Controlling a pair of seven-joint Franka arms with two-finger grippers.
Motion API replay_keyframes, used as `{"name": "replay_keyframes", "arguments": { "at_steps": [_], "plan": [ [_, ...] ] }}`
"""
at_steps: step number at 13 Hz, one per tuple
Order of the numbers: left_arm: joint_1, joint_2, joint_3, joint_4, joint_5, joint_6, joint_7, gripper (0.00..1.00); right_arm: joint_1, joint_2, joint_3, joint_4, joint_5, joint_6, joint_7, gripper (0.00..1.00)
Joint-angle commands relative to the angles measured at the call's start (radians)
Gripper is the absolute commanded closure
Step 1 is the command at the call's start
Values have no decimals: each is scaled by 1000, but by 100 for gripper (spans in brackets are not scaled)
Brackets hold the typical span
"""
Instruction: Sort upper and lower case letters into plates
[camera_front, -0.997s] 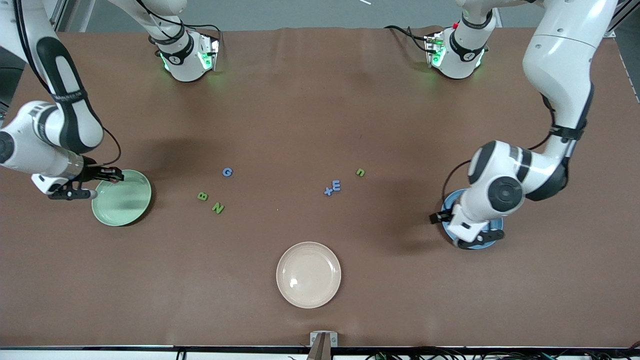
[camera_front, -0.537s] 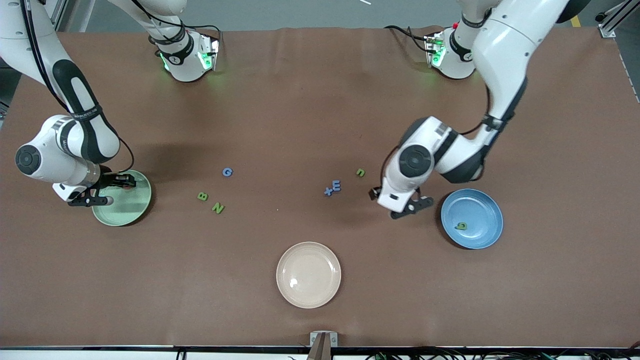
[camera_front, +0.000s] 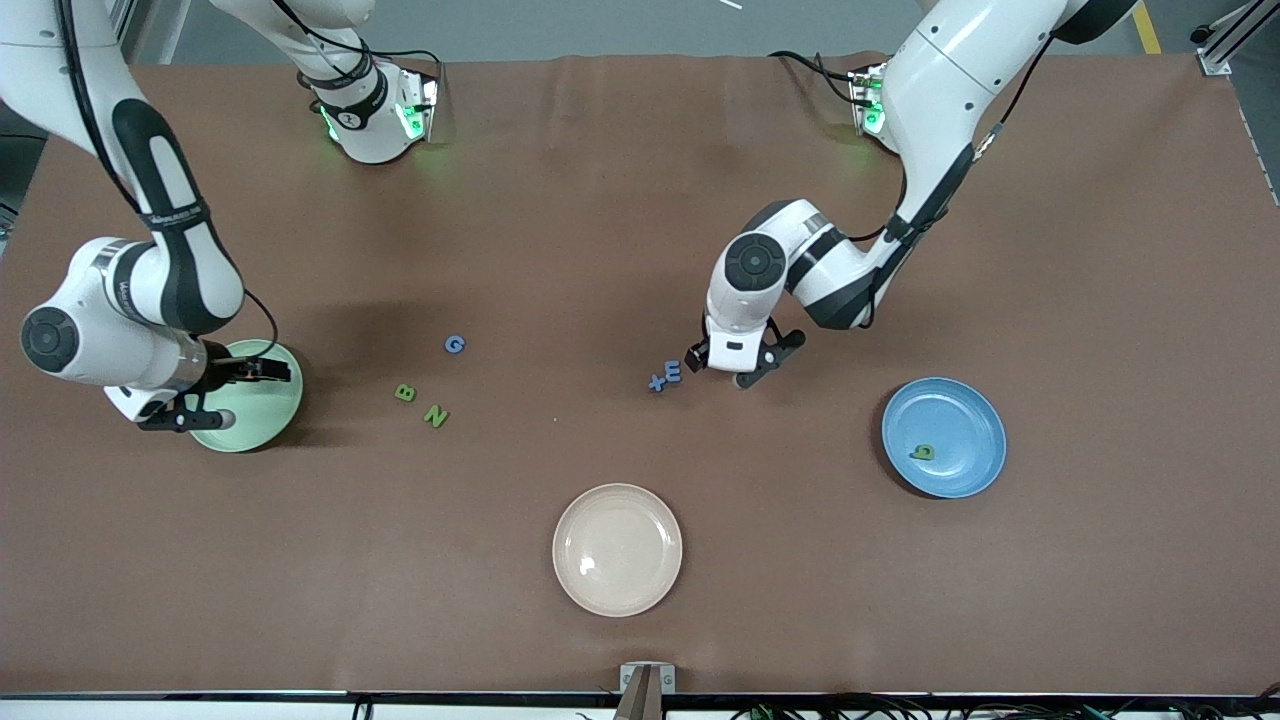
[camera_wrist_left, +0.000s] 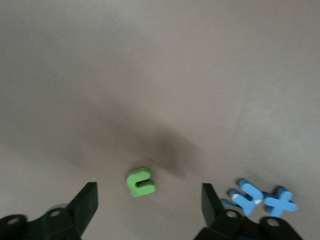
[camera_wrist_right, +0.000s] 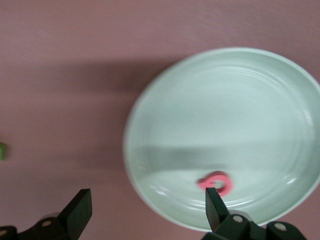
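The pale mint green plate (camera_front: 268, 400) lies at the right arm's end of the table and holds a pink letter (camera_wrist_right: 216, 182). My right gripper (camera_front: 230, 395) hangs open and empty over that plate's rim (camera_wrist_right: 150, 210). The blue plate (camera_front: 960, 415) at the left arm's end holds a green letter (camera_front: 922, 452). My left gripper (camera_front: 735, 362) is open over a small green letter (camera_wrist_left: 141, 181), which lies on the table between its fingers (camera_wrist_left: 86, 200); the front view hides this letter. A blue E (camera_front: 673, 371) and a blue x (camera_front: 657, 382) lie beside the gripper (camera_wrist_left: 150, 202).
A blue G (camera_front: 454, 344), a green B (camera_front: 405, 393) and a green N (camera_front: 435, 416) lie between the mint plate and the table's middle. A cream-beige plate (camera_front: 617, 549) lies nearest the front camera. The brown mat (camera_front: 640, 200) covers the table.
My left arm has swung from over the blue plate to over the small green letter by the E and x. A green letter now shows in the blue plate. My right gripper shifted slightly.
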Motion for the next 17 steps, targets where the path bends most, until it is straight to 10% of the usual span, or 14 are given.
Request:
{"name": "replay_keyframes", "arguments": {
  "at_steps": [1, 8, 15, 17],
  "plan": [
    [-6, -21, 6, -50, 71, 36, -203, 15, 89, -4, -3, -10, 9, -3, 166, 0],
    [-4, -6, 4, -87, 116, 98, -363, 36, 253, 60, -5, -32, 122, 170, 372, 0],
    [7, 3, 6, -61, 118, 96, -348, 98, 325, 108, -5, -86, 124, 281, 481, 8],
    [28, -33, 13, -29, 118, 87, -305, 100, 335, 114, -5, -87, 124, 283, 481, 20]
  ]
}}
